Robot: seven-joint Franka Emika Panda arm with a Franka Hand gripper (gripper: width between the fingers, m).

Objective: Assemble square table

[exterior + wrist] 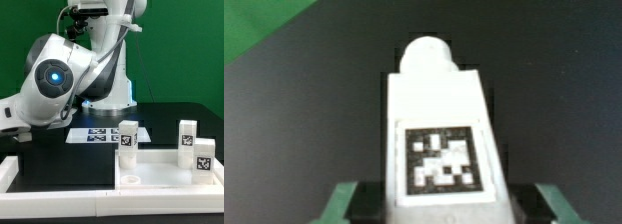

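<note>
filling the wrist view, a white leg (439, 130) with a rounded tip and a black-and-white tag lies lengthwise between the gripper's (438, 200) green fingertips (345, 203), which press against its sides while it still rests on the dark table (295, 120). in the exterior view the square slab (165, 165) rests low at the exterior view's right with three tagged legs (127, 136) standing on or behind it. behind them lies the marker board (98, 134). white border bars (60, 190) frame the front. the robot arm (55, 80) looms at the exterior view's left.
</note>
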